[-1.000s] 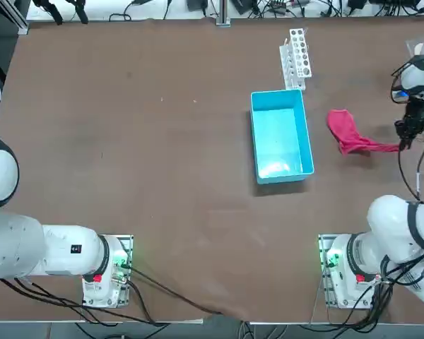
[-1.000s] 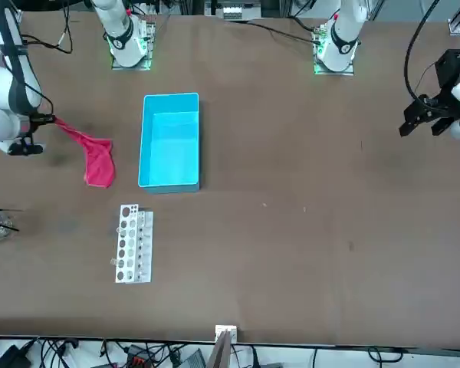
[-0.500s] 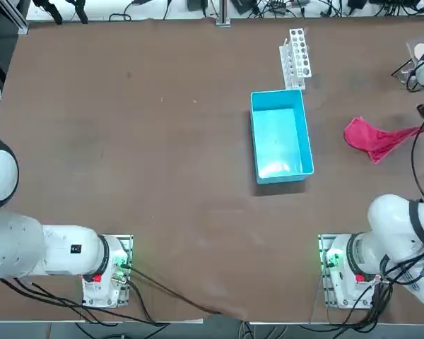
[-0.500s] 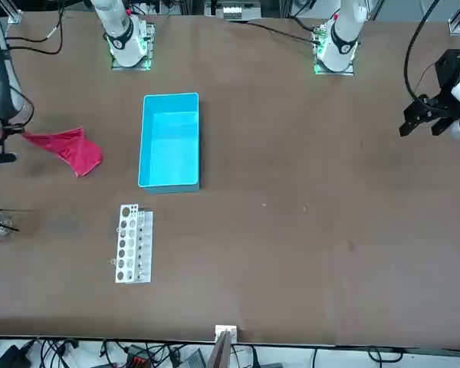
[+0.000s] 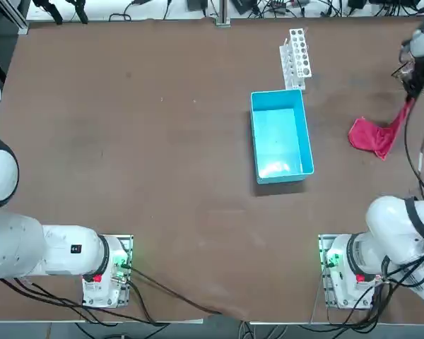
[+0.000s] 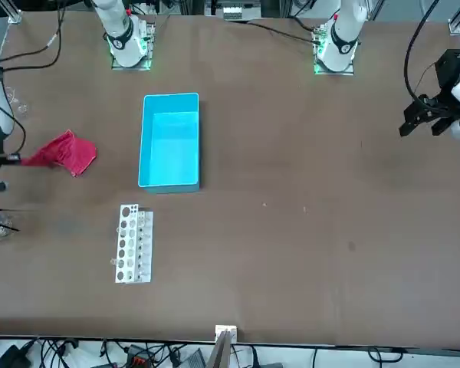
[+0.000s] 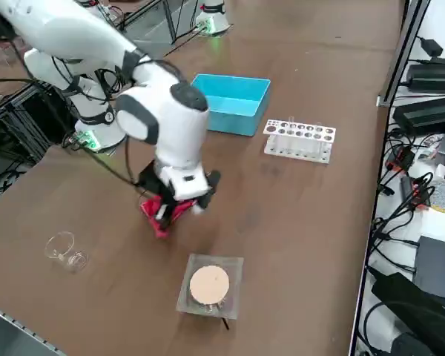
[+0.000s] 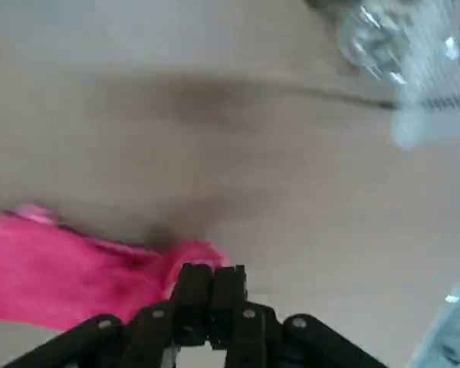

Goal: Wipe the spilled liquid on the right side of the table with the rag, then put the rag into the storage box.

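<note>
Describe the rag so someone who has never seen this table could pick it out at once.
Start at the light blue storage box in the middle of the brown table. Go toward the table's right edge: the rag trails there on the surface, one corner pinched in the right gripper. It is the only soft, pink-red thing; the nearby white rack and clear glassware are rigid.
</note>
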{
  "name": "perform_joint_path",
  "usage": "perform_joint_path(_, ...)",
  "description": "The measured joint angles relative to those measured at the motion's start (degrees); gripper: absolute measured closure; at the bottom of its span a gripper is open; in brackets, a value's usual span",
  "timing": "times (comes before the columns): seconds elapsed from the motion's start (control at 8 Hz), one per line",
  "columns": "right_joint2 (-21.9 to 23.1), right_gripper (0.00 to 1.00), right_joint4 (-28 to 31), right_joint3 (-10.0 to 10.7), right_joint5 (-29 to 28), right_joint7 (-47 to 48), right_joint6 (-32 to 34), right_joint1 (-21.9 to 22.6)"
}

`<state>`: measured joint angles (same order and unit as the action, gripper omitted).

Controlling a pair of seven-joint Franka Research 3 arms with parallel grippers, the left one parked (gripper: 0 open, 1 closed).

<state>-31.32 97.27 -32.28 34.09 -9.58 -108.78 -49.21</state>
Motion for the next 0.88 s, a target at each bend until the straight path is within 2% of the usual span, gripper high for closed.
perform_joint_path(0.5,0.2,0.98,-7.9,-0.3,-10.4,9.4,8.6,9.3)
perform_joint_path(0.88,0.2,0.98,-11.8,-0.4,-17.3,21.0,14.1,16.4)
